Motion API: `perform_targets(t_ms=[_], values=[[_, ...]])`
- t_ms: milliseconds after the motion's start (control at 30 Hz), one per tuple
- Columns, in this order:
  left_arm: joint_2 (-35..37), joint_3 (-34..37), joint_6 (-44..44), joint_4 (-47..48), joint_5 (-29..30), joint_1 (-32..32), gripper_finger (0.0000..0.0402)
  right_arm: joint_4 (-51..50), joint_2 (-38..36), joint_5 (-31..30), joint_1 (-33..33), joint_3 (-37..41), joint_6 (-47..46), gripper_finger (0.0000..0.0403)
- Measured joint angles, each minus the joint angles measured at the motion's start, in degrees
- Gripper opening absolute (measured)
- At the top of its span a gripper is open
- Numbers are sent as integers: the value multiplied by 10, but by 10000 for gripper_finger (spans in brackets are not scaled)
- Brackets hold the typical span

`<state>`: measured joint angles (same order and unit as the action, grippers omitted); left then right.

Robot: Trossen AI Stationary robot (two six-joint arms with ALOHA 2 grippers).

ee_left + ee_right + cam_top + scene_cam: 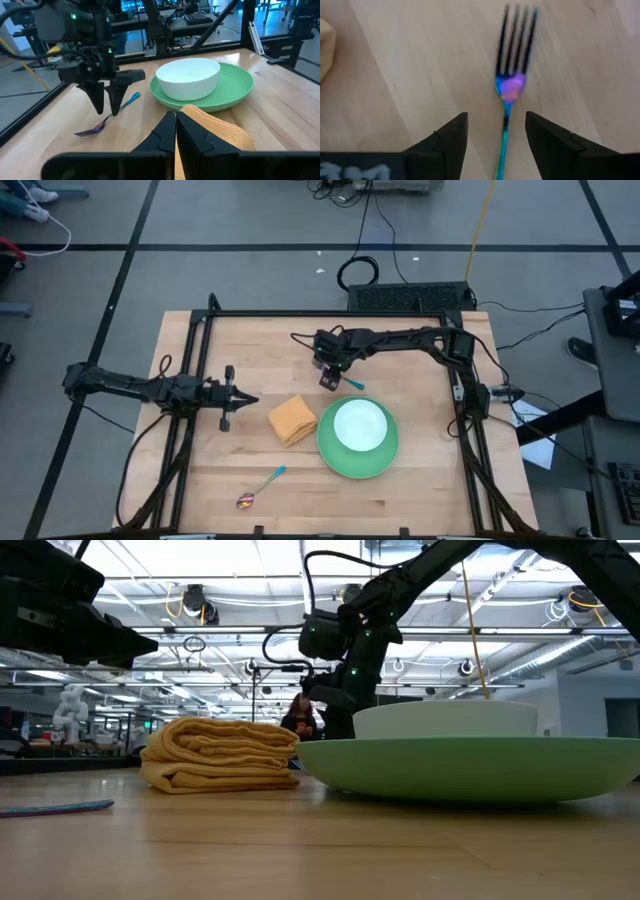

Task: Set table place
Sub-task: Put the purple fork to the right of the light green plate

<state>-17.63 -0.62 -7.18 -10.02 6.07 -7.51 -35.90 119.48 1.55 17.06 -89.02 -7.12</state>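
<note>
A blue-handled fork (pixel 506 90) lies flat on the wood just beyond the green plate (pixel 335 455). My right gripper (pixel 496 134) hovers over it, pointing steeply down and open, one finger on either side of the handle, and I see no touch. A white bowl (pixel 358 425) sits in the plate. The folded orange napkin (pixel 292 420) lies against the plate's left rim. The teal-handled spoon (pixel 260 488) rests near the front edge. My left gripper (pixel 240 400) waits shut to the left of the napkin, holding nothing.
Black frame rails (pixel 190 370) run along the table's left, far and right sides. A dark box with cables (pixel 410 297) stands behind the far edge. Bare wood (pixel 440 490) shows to the near right of the plate.
</note>
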Motion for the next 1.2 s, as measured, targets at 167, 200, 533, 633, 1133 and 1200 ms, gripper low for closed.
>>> perform_targets(t_ms=[167,200,533,633,1133,1200], values=[[0,0,0,0,0,0,19,0,5,0,0,1,5,187],[0,0,0,0,0,0,19,4,4,0,1,0,5,187],[0,0,0,0,0,0,19,-11,17,-2,-2,0,12,187],[0,0,0,0,0,0,19,-8,25,-2,-4,-1,18,187],[0,0,0,0,0,0,19,-5,26,-1,-3,0,32,86],[0,0,0,0,0,0,19,-1,26,0,-3,0,33,58]])
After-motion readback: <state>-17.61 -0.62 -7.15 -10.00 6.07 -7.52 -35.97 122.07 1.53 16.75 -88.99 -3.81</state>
